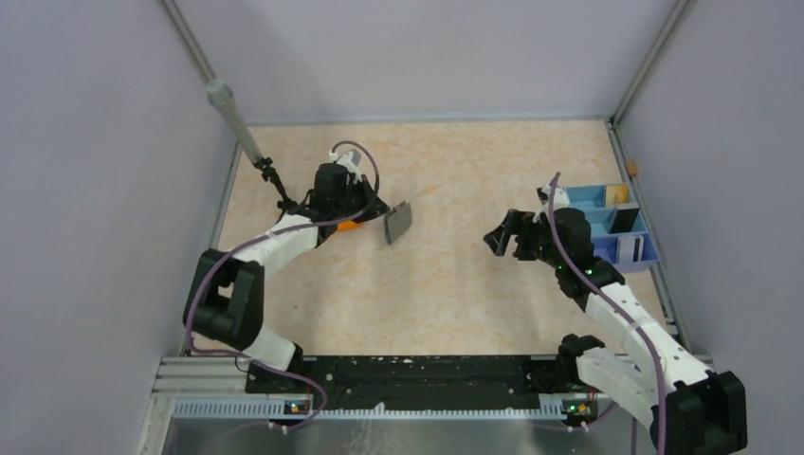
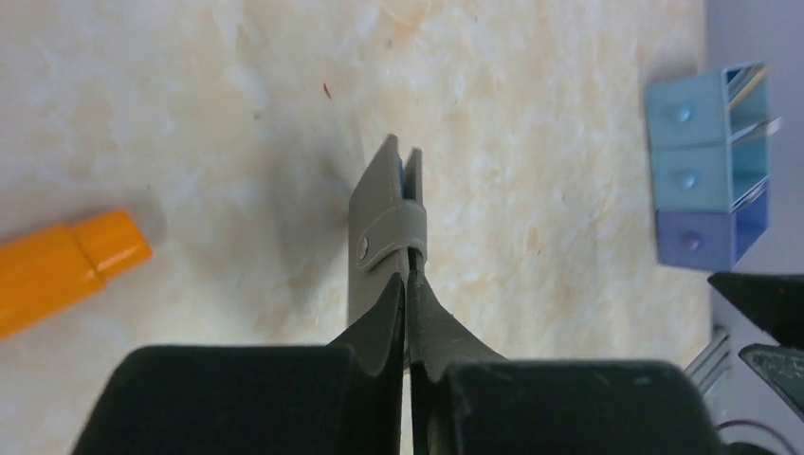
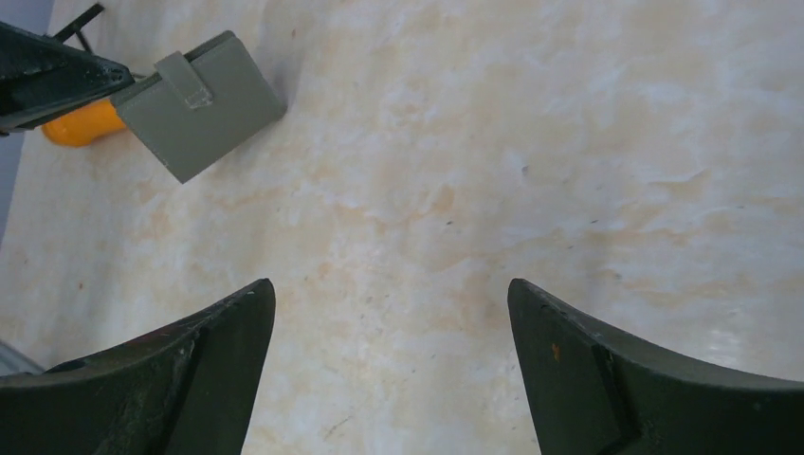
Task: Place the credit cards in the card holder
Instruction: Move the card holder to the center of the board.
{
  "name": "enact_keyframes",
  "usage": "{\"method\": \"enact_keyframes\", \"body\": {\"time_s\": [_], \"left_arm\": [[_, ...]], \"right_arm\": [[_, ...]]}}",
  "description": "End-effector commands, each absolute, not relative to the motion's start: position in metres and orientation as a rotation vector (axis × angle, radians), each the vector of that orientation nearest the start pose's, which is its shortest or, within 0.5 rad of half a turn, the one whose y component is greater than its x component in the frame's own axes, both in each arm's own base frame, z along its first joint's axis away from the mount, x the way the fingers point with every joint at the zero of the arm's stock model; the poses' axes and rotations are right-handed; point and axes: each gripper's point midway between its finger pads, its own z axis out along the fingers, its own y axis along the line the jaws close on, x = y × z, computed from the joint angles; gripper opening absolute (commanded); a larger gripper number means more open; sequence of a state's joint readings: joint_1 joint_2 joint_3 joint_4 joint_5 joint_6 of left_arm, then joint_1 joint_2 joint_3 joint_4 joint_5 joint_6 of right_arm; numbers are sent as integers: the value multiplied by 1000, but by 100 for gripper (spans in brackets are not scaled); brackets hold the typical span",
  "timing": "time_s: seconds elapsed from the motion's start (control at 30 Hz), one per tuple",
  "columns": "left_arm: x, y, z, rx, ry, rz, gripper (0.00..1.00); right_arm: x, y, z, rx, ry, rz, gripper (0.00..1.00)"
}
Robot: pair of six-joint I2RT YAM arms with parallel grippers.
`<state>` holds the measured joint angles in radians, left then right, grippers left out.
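The grey wallet, closed, is just left of centre in the overhead view, pinched at one edge by the left gripper, an orange stick just beside it. The right gripper hangs wide open right of centre, near the blue tray at the right edge

The top view looks down from high above the near edge over the whole desk. The left wrist view, close behind the left hand, faces right. The right wrist view faces left past the right hand. All three show the card holder.
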<state>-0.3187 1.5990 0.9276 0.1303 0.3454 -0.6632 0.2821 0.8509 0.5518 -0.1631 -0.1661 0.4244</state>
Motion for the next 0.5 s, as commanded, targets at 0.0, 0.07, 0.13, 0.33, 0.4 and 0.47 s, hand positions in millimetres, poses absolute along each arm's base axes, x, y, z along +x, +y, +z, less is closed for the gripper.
{"method": "enact_keyframes", "body": {"time_s": [0.0, 0.07, 0.13, 0.33, 0.4, 0.47], "left_arm": [[342, -186, 124, 5, 2359, -590, 0], [325, -180, 127, 55, 2382, -514, 0], [308, -181, 128, 117, 2398, -491, 0], [262, -205, 125, 244, 2396, -701, 0], [259, -204, 129, 240, 2374, -715, 7], [259, -203, 132, 230, 2359, -714, 25]], "right_arm": [[279, 168, 184, 28, 2019, 764, 90], [278, 179, 181, 61, 2032, 800, 88], [276, 190, 176, 87, 2039, 834, 86], [269, 190, 152, 189, 2086, 807, 85], [265, 188, 146, 210, 2092, 813, 85], [261, 186, 142, 230, 2096, 822, 85]]}}
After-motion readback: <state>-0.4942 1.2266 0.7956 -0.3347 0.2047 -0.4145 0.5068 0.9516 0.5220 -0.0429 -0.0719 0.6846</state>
